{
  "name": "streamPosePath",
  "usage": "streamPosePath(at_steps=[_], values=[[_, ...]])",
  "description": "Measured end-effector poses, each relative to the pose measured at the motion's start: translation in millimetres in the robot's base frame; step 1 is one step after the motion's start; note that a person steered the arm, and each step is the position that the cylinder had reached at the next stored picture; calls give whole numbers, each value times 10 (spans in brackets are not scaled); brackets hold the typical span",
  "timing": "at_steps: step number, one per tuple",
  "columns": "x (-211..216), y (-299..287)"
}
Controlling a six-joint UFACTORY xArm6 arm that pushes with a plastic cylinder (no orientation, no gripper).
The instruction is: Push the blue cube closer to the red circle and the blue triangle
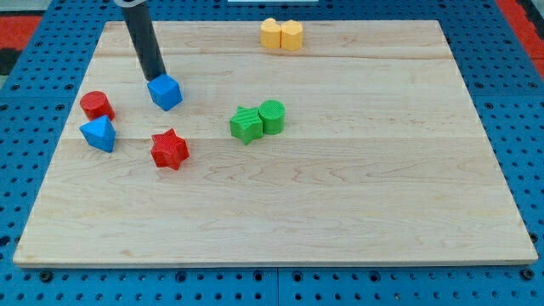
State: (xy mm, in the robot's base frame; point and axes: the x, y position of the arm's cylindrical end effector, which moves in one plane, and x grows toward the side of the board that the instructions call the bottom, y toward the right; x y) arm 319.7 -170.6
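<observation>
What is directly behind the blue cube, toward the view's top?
My tip stands at the blue cube, at its top-left edge. The rod hides the strip of board behind it; whether tip and cube touch is unclear.

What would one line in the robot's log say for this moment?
tip: touching blue cube at its top-left | red circle, blue triangle: left of cube, apart | push: unfinished
</observation>
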Motion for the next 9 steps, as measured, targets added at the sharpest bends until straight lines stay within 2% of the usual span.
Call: streamPosePath(at_steps=[1,3,4,5,6,9], values=[[111,183],[696,182],[664,589],[965,815],[1096,652],[878,63]])
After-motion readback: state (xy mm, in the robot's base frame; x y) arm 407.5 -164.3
